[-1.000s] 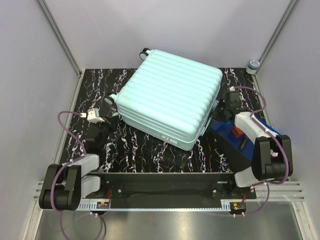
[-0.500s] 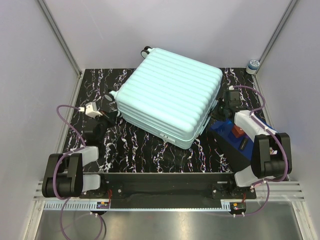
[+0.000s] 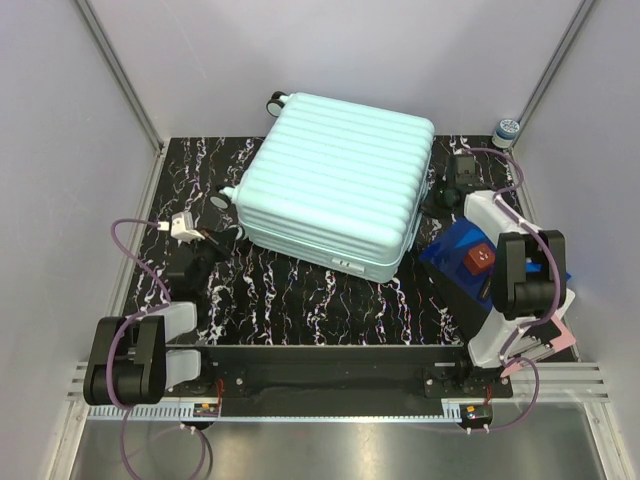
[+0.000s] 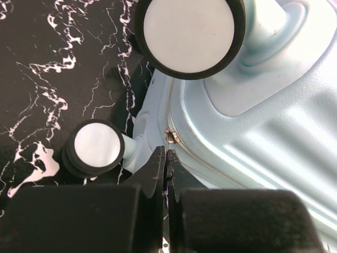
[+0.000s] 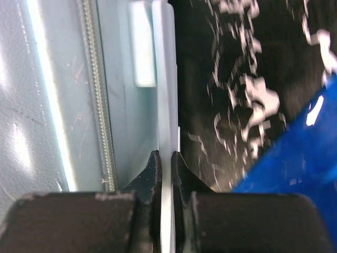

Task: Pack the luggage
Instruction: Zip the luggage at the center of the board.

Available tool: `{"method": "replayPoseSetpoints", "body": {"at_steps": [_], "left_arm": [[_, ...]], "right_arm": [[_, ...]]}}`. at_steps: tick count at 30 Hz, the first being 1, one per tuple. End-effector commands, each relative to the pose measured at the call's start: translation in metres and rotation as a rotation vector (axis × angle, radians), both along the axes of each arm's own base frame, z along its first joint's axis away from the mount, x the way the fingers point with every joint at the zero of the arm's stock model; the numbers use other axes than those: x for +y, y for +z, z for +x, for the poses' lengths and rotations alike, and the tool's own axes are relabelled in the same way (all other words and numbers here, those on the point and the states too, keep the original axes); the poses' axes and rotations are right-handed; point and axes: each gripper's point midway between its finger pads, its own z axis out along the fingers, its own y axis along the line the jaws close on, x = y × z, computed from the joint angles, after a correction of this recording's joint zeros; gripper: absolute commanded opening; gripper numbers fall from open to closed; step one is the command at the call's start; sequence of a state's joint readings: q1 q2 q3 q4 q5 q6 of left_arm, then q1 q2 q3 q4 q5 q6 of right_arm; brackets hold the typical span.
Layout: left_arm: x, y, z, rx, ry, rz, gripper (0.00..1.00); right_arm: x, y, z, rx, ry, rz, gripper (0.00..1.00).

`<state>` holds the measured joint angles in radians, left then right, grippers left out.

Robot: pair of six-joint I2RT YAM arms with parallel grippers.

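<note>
Suitcase (image 3: 335,185) is lying closed far centre, left gripper (image 4: 166,158) pinching its zip pull (image 4: 169,138), right gripper (image 5: 165,163) clamping its side handle; zipping seems underway, calling next for a steady, straight drag.

The right jaws pinch the luggage (image 5: 134,121) by its side handle.

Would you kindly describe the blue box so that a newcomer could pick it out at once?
Start at the black marbled table, where a big mint-green suitcase lies flat. Just right of the suitcase's near corner sits the blue box, low and flat, with a small red block on top. It is the only deep-blue thing there.
</note>
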<state>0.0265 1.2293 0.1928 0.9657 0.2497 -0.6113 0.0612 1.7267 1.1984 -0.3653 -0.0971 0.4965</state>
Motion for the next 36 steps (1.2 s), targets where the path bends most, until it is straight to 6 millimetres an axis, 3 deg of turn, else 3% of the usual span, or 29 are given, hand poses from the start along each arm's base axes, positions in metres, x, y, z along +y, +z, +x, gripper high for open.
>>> {"method": "replayPoseSetpoints", "body": {"at_steps": [1,6,7,8,9,12,13,14,16,17,21,22,25,28,29,30,31,33,34,36], "left_arm": [[0.036,0.019,0.001,-0.093,0.16,0.023,0.0],[0.032,0.017,-0.002,-0.088,0.139,0.018,0.0],[0.031,0.017,-0.003,-0.088,0.129,0.02,0.0],[0.03,0.016,-0.003,-0.085,0.123,0.018,0.0],[0.028,0.015,-0.004,-0.083,0.115,0.019,0.0],[0.019,0.015,-0.006,-0.088,0.057,0.031,0.0],[0.014,0.014,-0.008,-0.088,0.029,0.034,0.0],[0.014,0.014,-0.008,-0.09,0.023,0.036,0.0],[0.01,0.011,-0.012,-0.087,0.006,0.035,0.0],[0.009,0.011,-0.013,-0.089,0.0,0.036,0.0],[0.002,0.016,-0.019,-0.114,-0.026,0.054,0.0],[0.0,0.019,-0.021,-0.122,-0.031,0.059,0.0],[-0.004,0.017,-0.028,-0.125,-0.04,0.067,0.0],[-0.006,0.018,-0.031,-0.128,-0.048,0.076,0.0],[-0.005,0.017,-0.032,-0.125,-0.045,0.079,0.0],[-0.005,0.016,-0.033,-0.124,-0.047,0.08,0.0],[-0.006,0.017,-0.033,-0.126,-0.05,0.08,0.0],[-0.007,0.013,-0.036,-0.12,-0.053,0.075,0.0],[-0.008,0.016,-0.037,-0.129,-0.057,0.074,0.0],[-0.01,0.014,-0.039,-0.125,-0.066,0.075,0.0]], "right_arm": [[-0.045,0.008,0.056,-0.111,-0.118,-0.124,0.0],[-0.045,0.014,0.049,-0.094,-0.102,-0.131,0.02],[-0.046,0.013,0.042,-0.073,-0.104,-0.14,0.11],[-0.049,0.018,0.035,-0.075,-0.111,-0.15,0.44],[-0.052,0.021,0.029,-0.069,-0.121,-0.161,0.6],[-0.068,0.036,-0.002,-0.06,-0.175,-0.234,0.97],[-0.076,0.037,-0.017,-0.035,-0.195,-0.273,1.0],[-0.081,0.059,-0.026,-0.078,-0.214,-0.287,1.0],[-0.089,0.081,-0.041,-0.098,-0.235,-0.325,1.0],[-0.09,0.108,-0.048,-0.163,-0.251,-0.321,1.0],[-0.07,0.184,-0.06,-0.345,-0.195,-0.231,1.0],[-0.061,0.207,-0.06,-0.403,-0.165,-0.199,0.98],[-0.022,0.247,-0.064,-0.505,-0.068,-0.168,0.98],[0.028,0.262,-0.062,-0.54,0.061,-0.15,0.97],[0.044,0.256,-0.057,-0.526,0.102,-0.148,0.96],[0.077,0.259,-0.06,-0.539,0.187,-0.13,0.96],[0.095,0.269,-0.06,-0.571,0.242,-0.119,0.96],[0.141,0.264,-0.057,-0.584,0.365,-0.098,0.96],[0.179,0.261,-0.061,-0.592,0.47,-0.101,0.96],[0.215,0.263,-0.065,-0.62,0.584,-0.114,0.96]]}}
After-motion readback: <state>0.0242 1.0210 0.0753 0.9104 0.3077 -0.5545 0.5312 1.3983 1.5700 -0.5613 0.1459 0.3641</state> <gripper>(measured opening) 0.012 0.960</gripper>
